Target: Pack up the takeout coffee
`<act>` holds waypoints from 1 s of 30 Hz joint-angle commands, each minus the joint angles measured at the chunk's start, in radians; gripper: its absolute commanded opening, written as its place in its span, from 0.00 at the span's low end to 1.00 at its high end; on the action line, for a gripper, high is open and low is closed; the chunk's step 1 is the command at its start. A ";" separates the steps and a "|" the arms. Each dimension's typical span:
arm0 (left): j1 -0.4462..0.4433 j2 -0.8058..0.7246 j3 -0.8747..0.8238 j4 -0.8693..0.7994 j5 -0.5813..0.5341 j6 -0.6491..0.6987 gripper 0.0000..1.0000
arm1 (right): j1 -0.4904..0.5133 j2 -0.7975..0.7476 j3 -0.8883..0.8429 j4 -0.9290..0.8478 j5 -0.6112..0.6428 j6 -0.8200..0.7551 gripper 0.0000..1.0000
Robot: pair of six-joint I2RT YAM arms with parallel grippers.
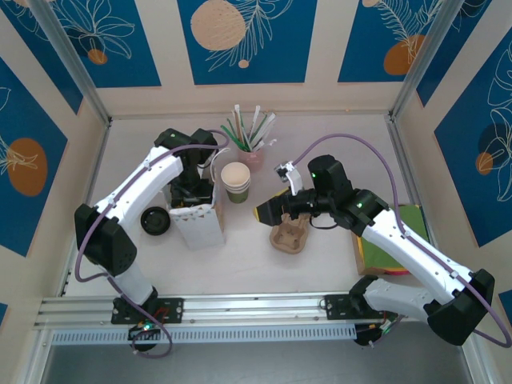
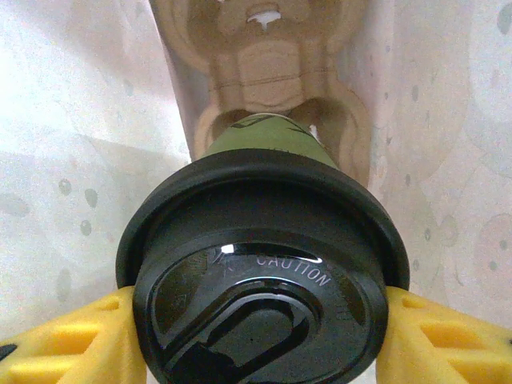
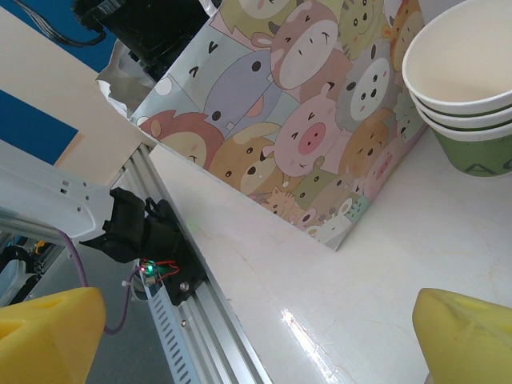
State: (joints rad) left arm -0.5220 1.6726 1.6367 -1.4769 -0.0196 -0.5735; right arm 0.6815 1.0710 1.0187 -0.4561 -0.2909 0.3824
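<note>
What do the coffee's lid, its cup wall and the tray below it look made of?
Lid: glossy black plastic, given sharp highlights and embossed CAUTION lettering. Cup wall: matte green, probably paper. Tray: tan, dull and fibrous with rounded pressed wells, likely moulded pulp.

1. Robot lab test cell: a silver aluminium extrusion rail (image 1: pixel 240 308) runs along the table's near edge, with two white robot arms (image 1: pixel 140 188) bolted to it.
2. Cream wall panels with blue leaf prints (image 1: pixel 244 40) box it in like a booth backdrop.
3. Dressed as a café counter: white marble-look tabletop (image 1: pixel 256 264), stack of green paper cups (image 1: pixel 236 182), pink cup of straws (image 1: pixel 254 158), cartoon-animal paper bag (image 3: pixel 304 120).
</note>
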 commanded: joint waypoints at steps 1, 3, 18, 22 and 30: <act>-0.004 -0.034 -0.012 -0.021 -0.014 0.005 0.58 | 0.009 0.002 0.006 0.007 -0.003 -0.003 0.99; -0.005 -0.039 -0.015 -0.023 -0.013 0.004 0.58 | 0.009 0.001 0.007 0.008 -0.002 -0.002 0.99; -0.006 -0.064 -0.052 -0.029 -0.005 -0.007 0.58 | 0.009 0.000 0.005 0.008 -0.004 0.000 0.99; -0.004 -0.067 -0.056 -0.026 -0.003 -0.006 0.58 | 0.009 -0.003 0.003 0.008 -0.003 0.001 0.99; -0.005 -0.060 -0.051 -0.025 -0.002 -0.004 0.58 | 0.009 -0.003 0.002 0.008 -0.003 0.001 0.99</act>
State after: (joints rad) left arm -0.5220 1.6367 1.5883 -1.4773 -0.0189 -0.5743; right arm 0.6815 1.0710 1.0191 -0.4557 -0.2909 0.3836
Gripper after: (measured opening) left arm 0.604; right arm 0.989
